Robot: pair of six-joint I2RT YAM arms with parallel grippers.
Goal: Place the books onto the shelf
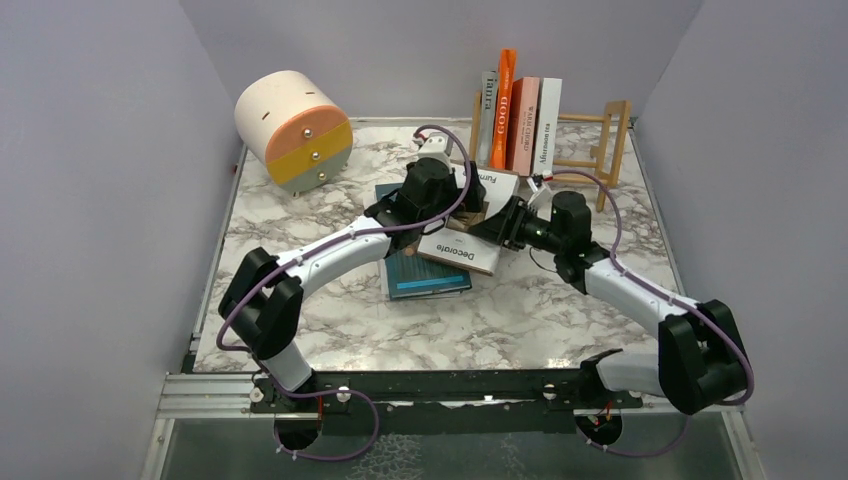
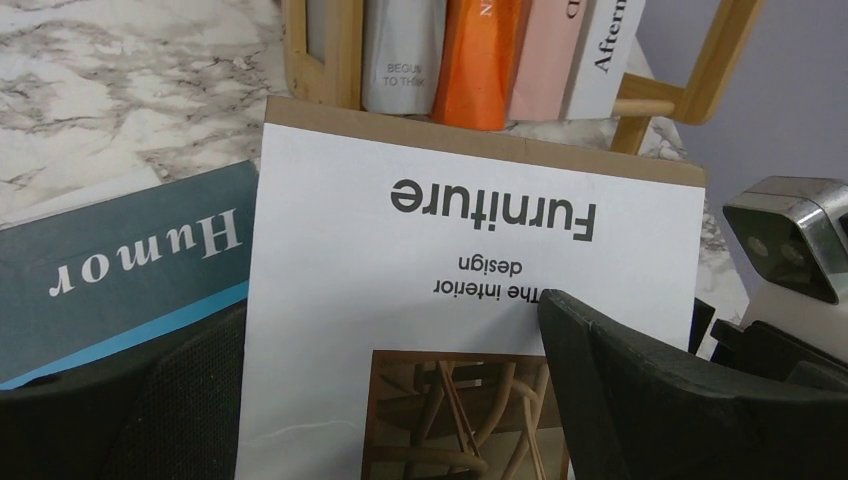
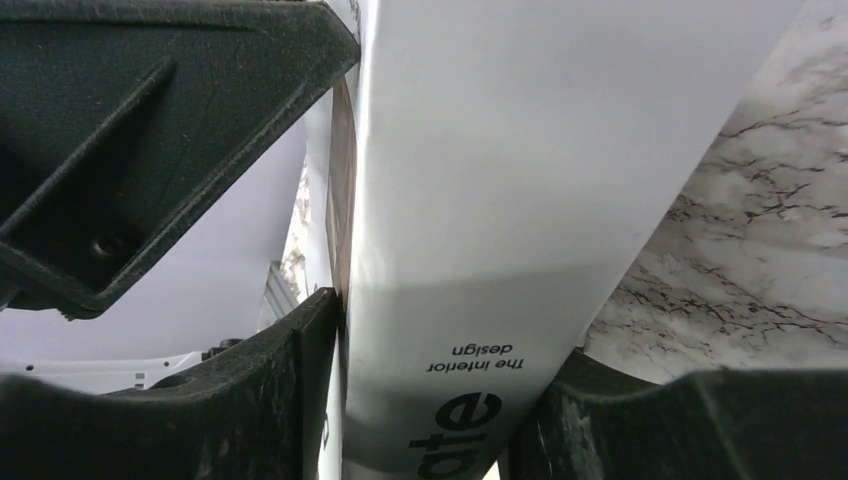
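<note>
A thick white book (image 1: 478, 222) with "Furniture" on its cover (image 2: 470, 250) and "Decorate" on its spine (image 3: 520, 150) is held up tilted above a teal "Humor" book (image 1: 425, 275) (image 2: 130, 270) in the middle of the table. My right gripper (image 1: 497, 225) (image 3: 440, 390) is shut on the white book's spine from the right, one finger on each face. My left gripper (image 1: 455, 205) (image 2: 400, 400) is open around the book, one finger above it and one below. Grey, orange, pink and white books (image 1: 515, 115) (image 2: 480, 60) stand upright at the left end of the shelf (image 1: 612, 140) (image 2: 700, 70).
A round cream, orange and yellow drawer drum (image 1: 295, 130) lies at the back left. Grey walls close in the marble table (image 1: 560, 320) on three sides. The shelf's right half holds no books.
</note>
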